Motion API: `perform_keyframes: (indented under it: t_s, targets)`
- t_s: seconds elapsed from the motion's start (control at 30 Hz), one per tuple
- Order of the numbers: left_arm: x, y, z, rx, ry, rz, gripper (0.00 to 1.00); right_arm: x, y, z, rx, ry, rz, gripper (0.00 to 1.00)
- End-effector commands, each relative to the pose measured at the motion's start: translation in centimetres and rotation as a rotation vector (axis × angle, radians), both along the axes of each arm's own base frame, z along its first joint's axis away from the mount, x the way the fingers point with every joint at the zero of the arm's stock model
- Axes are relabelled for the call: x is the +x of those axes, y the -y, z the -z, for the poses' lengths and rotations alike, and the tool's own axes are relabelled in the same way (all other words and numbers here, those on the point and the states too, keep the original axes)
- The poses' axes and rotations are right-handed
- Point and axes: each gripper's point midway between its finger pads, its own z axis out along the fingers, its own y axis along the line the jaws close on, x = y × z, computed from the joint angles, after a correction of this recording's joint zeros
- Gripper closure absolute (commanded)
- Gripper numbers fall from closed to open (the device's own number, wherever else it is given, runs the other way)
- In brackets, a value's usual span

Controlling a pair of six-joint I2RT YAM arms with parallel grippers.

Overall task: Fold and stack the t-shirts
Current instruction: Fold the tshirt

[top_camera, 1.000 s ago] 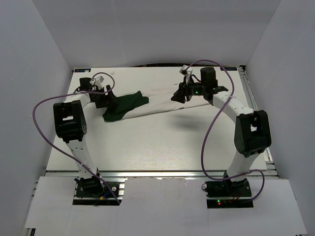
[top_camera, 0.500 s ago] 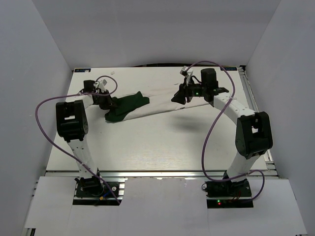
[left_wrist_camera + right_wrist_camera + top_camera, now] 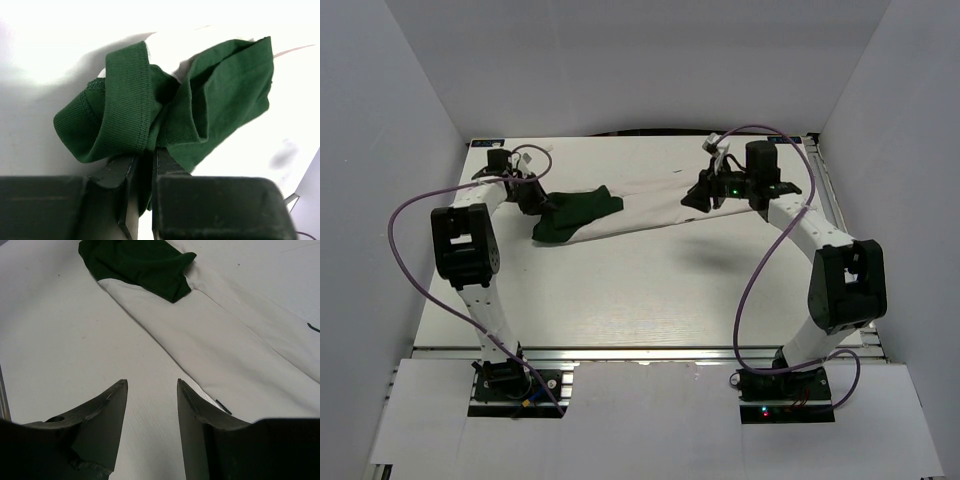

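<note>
White table [image 3: 620, 300], plain white walls on three sides. Shirt [image 3: 640, 208] lay in a bunched strip across the table's far half, green sleeve [image 3: 575, 212] at the left end, white body running right. Left gripper [image 3: 533, 200] sat at the sleeve end, fingers pinched on a fold of green cloth. Its wrist view showed the ribbed cuff [image 3: 127, 105] curled over just above the fingertips. Right gripper [image 3: 700, 197] hovered at the shirt's right end, fingers spread, nothing between them. Its own view showed bare table under the gap and the shirt's edge just beside one finger.

Step in hand, as judged: get a second hold and spread the shirt flat before folding. To do it well, the right gripper should drop onto the near edge and catch one layer at a hem or corner, not the whole bunch. Then both arms should pull apart gently so the cloth flattens. The left hold looked thin, on a rolled fold, so it may slip.

Hard to tell: lettering and neck trim not made out, second sleeve not seen. Couldn't tell which end was the hem. Top view: the shirt's right end was hidden behind the right gripper. Left wrist view was overexposed, table washed out.
</note>
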Motion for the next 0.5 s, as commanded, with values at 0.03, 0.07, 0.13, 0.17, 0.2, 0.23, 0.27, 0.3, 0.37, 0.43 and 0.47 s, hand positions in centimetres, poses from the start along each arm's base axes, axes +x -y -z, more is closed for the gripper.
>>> perform_keyframes:
  t_s: [0.03,0.07,0.13,0.17,0.2,0.23,0.27,0.3,0.37,0.43,0.47]
  targets:
    - [-0.8,-0.8,-6.1,0.053,0.027,-0.054,1.0,-0.1,1.1,-1.8,0.009,0.069,0.014,0.49]
    - [-0.7,-1.3,-7.1,0.092,0.048,-0.054,1.0,-0.2,1.3,-1.9,0.009,0.069,0.018,0.49]
    - [-1.5,-2.0,-7.5,0.142,0.03,-0.051,1.0,-0.3,1.4,-1.9,0.01,0.071,0.017,0.49]
    - [-1.5,-2.4,-8.2,0.168,0.044,-0.058,1.0,-0.4,1.3,-1.9,0.011,0.073,0.015,0.49]
    - [-1.9,-2.6,-8.5,0.181,0.033,-0.06,1.0,-0.5,1.3,-2.0,0.013,0.073,0.013,0.49]
    - [-2.0,-2.8,-8.9,0.194,0.039,-0.054,1.0,-0.5,1.4,-2.1,0.014,0.075,0.014,0.49]
    - [-2.1,-2.9,-9.2,0.197,0.041,-0.058,1.0,-0.5,1.4,-2.2,0.017,0.08,0.014,0.49]
    - [-2.1,-2.9,-9.8,0.2,0.049,-0.059,1.0,-0.6,1.4,-2.2,0.017,0.08,0.012,0.49]
    - [-1.9,-2.3,-10.7,0.172,0.057,-0.068,1.0,-0.7,1.4,-2.1,0.019,0.074,0.012,0.49]
    - [-1.1,-1.0,-11.7,0.15,0.068,-0.061,1.0,-0.9,1.4,-2.0,0.021,0.068,0.011,0.49]
    - [-1.6,-0.2,-11.0,0.139,0.029,-0.055,1.0,-1.0,1.4,-2.0,0.022,0.068,0.011,0.49]
